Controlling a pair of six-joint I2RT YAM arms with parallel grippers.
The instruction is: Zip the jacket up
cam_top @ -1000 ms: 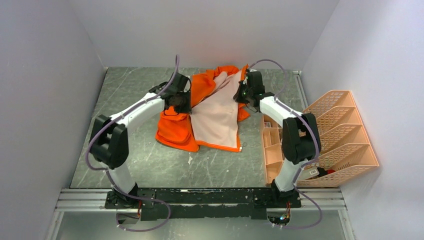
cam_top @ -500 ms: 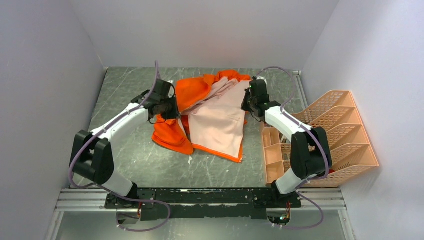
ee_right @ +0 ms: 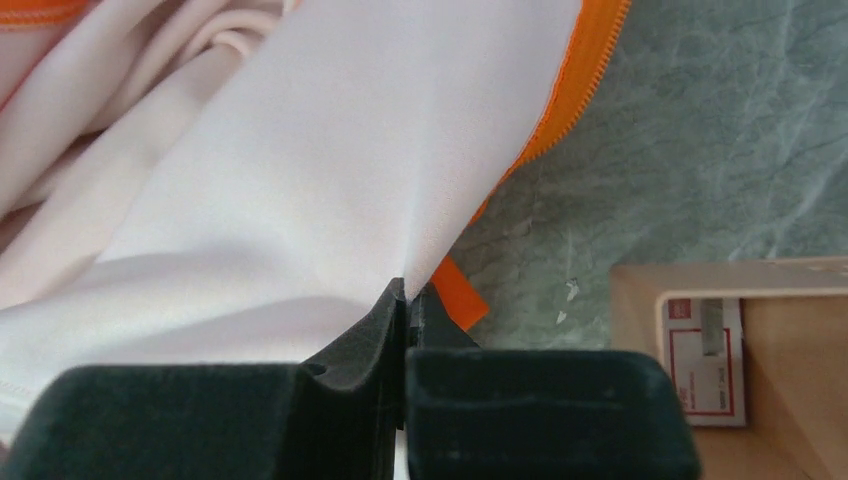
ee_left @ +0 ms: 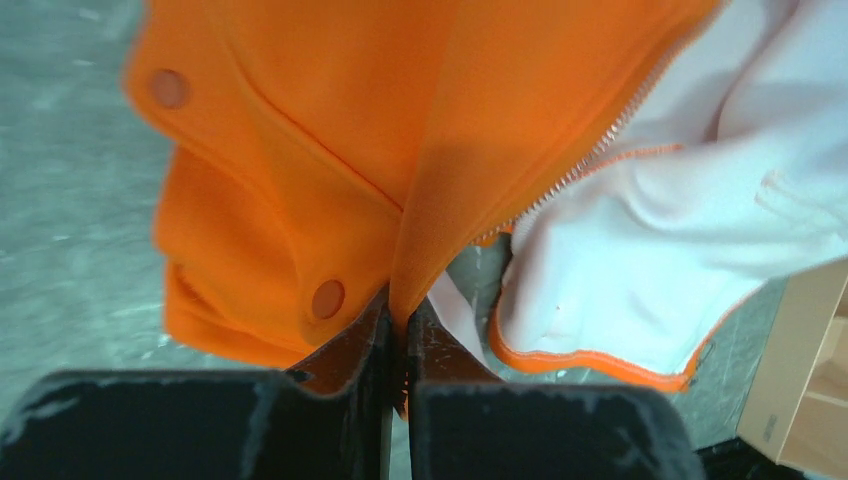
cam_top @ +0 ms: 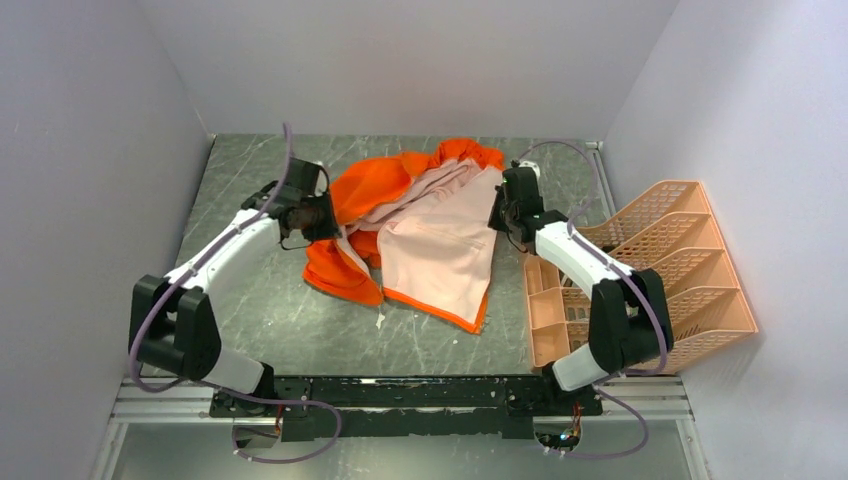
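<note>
The grey marbled tabletop (cam_top: 260,310) carried the bright orange soft-fabric jacket (cam_top: 440,240) at its middle to far part. The jacket lay open, with its pale pink lining turned up and its far end bunched. It was spread between the two arms, and its right edge was near the peach plastic lattice rack (cam_top: 690,260).

The left gripper (ee_left: 398,320) was closed tight on a fold of orange front panel. The right gripper (ee_right: 408,295) was likewise pinched closed on the edge of the pink-lined panel.

Risks noted, in my judgement:

1. The garment was inside out across much of its width, so drawing the two fronts together as they lay could leave the halves crossed or twisted rather than face to face.
2. The fabric was slack and layered, so a further outward pull could drag the whole jacket instead of flattening it, or carry the right edge onto the rack.
3. Each grip held thin cloth at the very fingertips, so tension could slip it free.
4. The light-coloured zipper (ee_left: 598,148) ran close to the left grip. Neither the slider nor the bottom pin could be made out in any view, so engagement could not be confirmed as ready.
5. The round orange snap stud (ee_left: 327,298) sat just beside the left fingertips and could snag.
</note>
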